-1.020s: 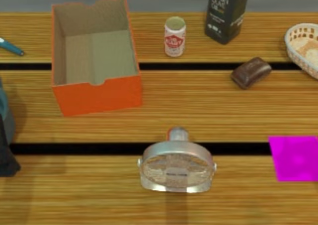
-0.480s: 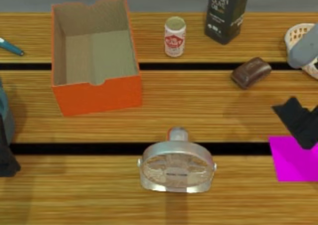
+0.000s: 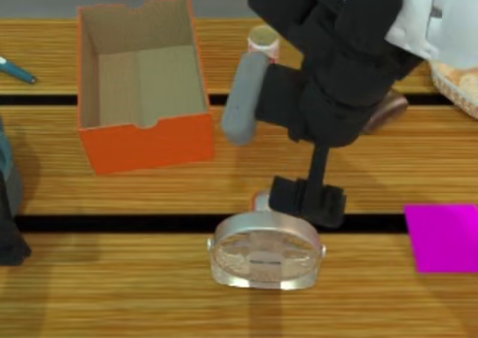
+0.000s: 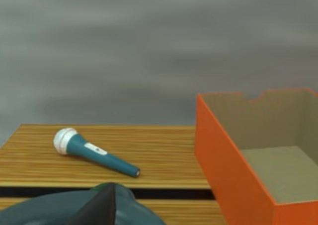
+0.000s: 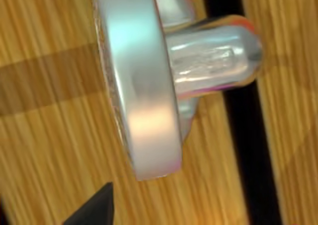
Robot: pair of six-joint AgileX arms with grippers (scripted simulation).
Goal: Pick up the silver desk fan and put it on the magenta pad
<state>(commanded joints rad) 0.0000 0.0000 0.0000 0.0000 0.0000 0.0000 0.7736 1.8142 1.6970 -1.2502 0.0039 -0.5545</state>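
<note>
Shiny silver desk fan with oblong wire-grille cage (image 3: 265, 250) lies lower centre of top view, on wooden table (image 3: 149, 278), not yet lifted. Flat bright magenta pad (image 3: 442, 237) at right edge, bare, well apart from fan. Grasp, lift, carry, placement all remain. Right gripper (image 3: 308, 201) poised just above fan's base end; claw state: cannot tell. Half second ago right arm only at right edge; now reaches across centre, hiding can and bottle. Fan unmoved. Left arm parked at left edge.
</note>
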